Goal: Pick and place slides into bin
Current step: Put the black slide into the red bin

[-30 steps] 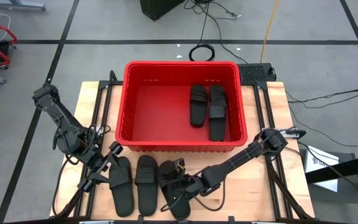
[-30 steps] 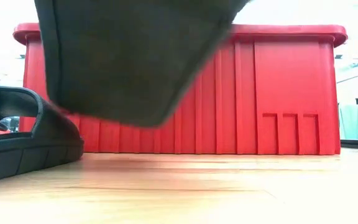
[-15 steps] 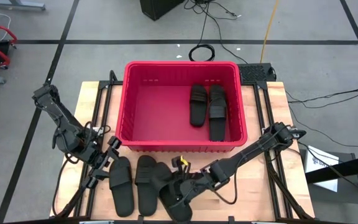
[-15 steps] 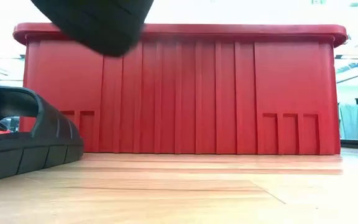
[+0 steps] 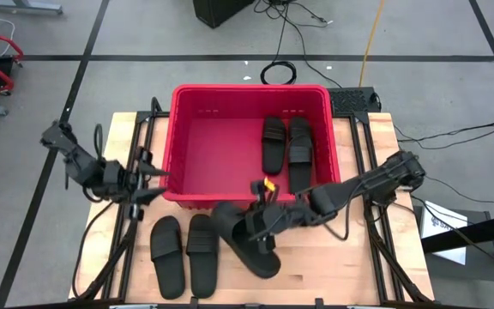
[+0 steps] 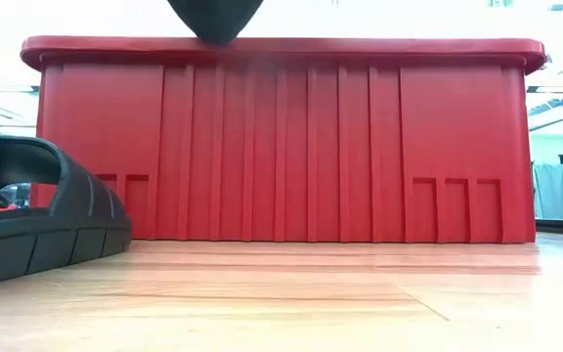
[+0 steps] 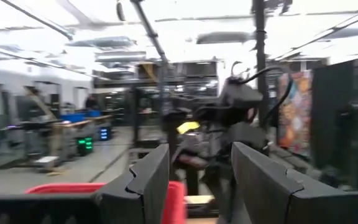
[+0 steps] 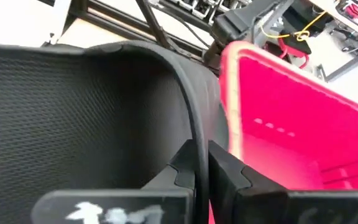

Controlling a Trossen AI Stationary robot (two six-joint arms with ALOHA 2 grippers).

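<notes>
Since a second ago the right claw (image 5: pixel 260 225) has lifted its slide sandal (image 5: pixel 245 238) off the worktop (image 5: pixel 333 262) toward the red bin (image 5: pixel 249 91). From above: two slides (image 5: pixel 286 150) lie inside, two (image 5: pixel 185 254) wait on the worktop. Low view: the sole's tip (image 6: pixel 216 18) hangs at rim height. Left wrist: the left claw (image 7: pixel 199 180) gapes empty. Right wrist: fingers (image 8: pixel 229 171) pinch the strap (image 8: pixel 185 99).

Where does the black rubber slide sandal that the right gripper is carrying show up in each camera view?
High view: carried black rubber slide sandal, lower centre, before the bin's front wall.
Low view: dark tip at top edge.
Left wrist view: cannot tell; only blurred dark shapes.
Right wrist view: fills the left, strap pinched.
Shared landmark: large red plastic slotted bin.
</notes>
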